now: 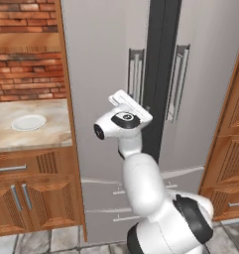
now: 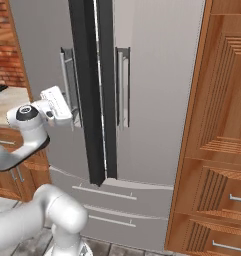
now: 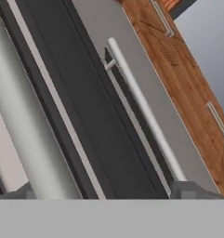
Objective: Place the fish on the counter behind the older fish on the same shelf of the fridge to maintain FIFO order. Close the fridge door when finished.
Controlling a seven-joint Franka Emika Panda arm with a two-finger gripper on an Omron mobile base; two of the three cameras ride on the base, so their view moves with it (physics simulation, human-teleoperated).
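gripper [image 2: 67, 107] spread wide at left handle [image 1: 136, 74] | fridge's left door slightly ajar | fish not spotted, plate [image 1: 28, 122] on worktop [image 1: 36, 131] | risk: fingers miss or slip off bar, door stays ajar

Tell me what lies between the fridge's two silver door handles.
Between the left handle and the right handle runs the black strip of the fridge doors' edges, with a pale line down it, clearest in the right base view.
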